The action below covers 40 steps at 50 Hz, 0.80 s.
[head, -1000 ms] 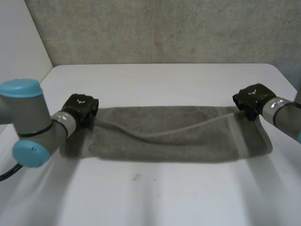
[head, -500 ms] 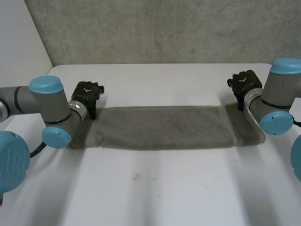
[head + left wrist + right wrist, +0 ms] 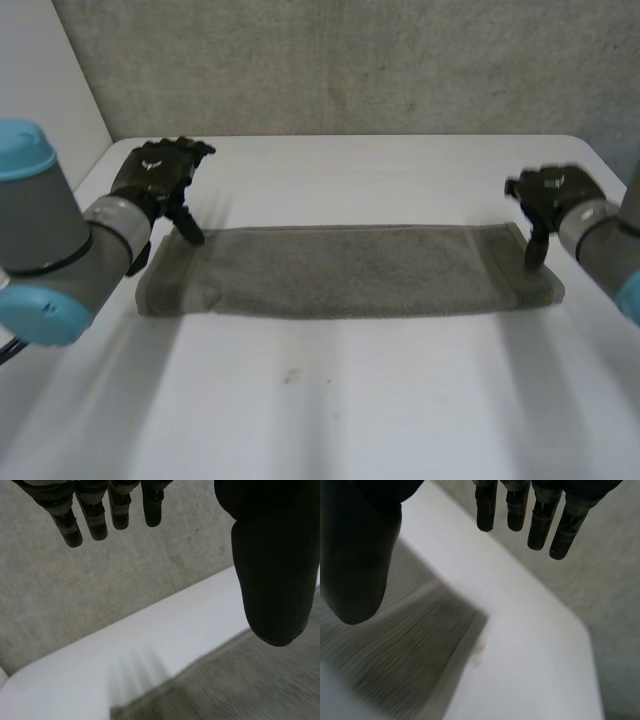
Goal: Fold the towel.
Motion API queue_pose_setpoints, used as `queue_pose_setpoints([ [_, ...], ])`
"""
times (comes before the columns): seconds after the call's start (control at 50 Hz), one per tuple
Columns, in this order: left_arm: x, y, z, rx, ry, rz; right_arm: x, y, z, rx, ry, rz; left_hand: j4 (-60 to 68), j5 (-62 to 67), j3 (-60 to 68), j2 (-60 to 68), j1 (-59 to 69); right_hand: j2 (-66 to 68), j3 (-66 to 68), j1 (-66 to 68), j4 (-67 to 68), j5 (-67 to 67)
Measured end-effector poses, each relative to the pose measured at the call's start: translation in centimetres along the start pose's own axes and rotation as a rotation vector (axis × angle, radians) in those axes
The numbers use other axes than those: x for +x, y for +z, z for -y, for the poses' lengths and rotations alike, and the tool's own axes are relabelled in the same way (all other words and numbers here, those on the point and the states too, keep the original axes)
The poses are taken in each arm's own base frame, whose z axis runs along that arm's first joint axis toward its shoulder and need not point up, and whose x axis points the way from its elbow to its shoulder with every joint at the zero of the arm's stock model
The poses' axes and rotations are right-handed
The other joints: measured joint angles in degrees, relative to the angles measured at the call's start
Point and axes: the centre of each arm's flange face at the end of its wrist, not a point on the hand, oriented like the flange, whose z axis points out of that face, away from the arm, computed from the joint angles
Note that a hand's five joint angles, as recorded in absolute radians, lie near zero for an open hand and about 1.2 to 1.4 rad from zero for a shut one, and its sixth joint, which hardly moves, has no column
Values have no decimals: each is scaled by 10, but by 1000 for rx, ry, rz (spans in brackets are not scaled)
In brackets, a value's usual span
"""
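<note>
Towel (image 3: 340, 272) lay flat on table (image 3: 350, 410); left hand (image 3: 160, 175) and right hand (image 3: 552, 192) were above its far corners, fingers open, gripping nothing.

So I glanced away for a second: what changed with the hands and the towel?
The left hand and right hand let go of the far corners of the towel and lifted off, fingers open. The towel went from rumpled, with a raised edge, to a flat long strip. It stayed in place on the table.
</note>
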Motion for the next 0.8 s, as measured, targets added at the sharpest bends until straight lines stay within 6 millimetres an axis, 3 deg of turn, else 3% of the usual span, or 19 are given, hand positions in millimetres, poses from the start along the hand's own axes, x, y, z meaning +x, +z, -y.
queue_pose_setpoints([
  [0.12, 2, -23, -15, -9, -22, 5, -9, -3, -43, -45, 14, 63, 0, 0, 0, 0, 0, 82, 86, 92, 77, 103],
  [0.3, 2, -30, -28, 42, -39, 19, -11, 19, -87, 7, -34, 84, 0, 0, 0, 0, 0, 171, 175, 182, 164, 185],
  [0.38, 2, -30, -30, 47, -41, 20, -7, 30, -101, 1, -73, 73, 0, 0, 0, 0, 0, 355, 353, 359, 332, 353],
  [0.4, 2, -30, -31, 46, -41, 20, -6, 32, -102, 0, -81, 69, 0, 0, 0, 0, 0, 484, 480, 485, 470, 493],
  [0.44, 3, -31, -33, 41, -42, 19, -2, 36, -105, -3, -90, 58, 0, 0, 0, 0, 0, 598, 594, 581, 584, 602],
  [0.48, 3, -31, -34, 37, -42, 17, 3, 40, -106, -6, -94, 37, 0, 0, 0, 0, 0, 611, 616, 607, 618, 631],
  [0.56, 4, -32, -37, 28, -42, 16, 26, 45, -107, -29, -96, -52, 0, 0, 0, 0, 0, 611, 616, 618, 620, 632],
  [0.68, 3, -33, -38, 24, -42, 17, 77, 48, -116, -112, -119, -237, 0, 0, 0, 0, 0, 611, 616, 621, 620, 632],
  [0.8, 2, -33, -38, 23, -43, 20, 119, 45, -119, -179, -250, -341, 0, 0, 0, 0, 0, 611, 616, 622, 620, 632],
])
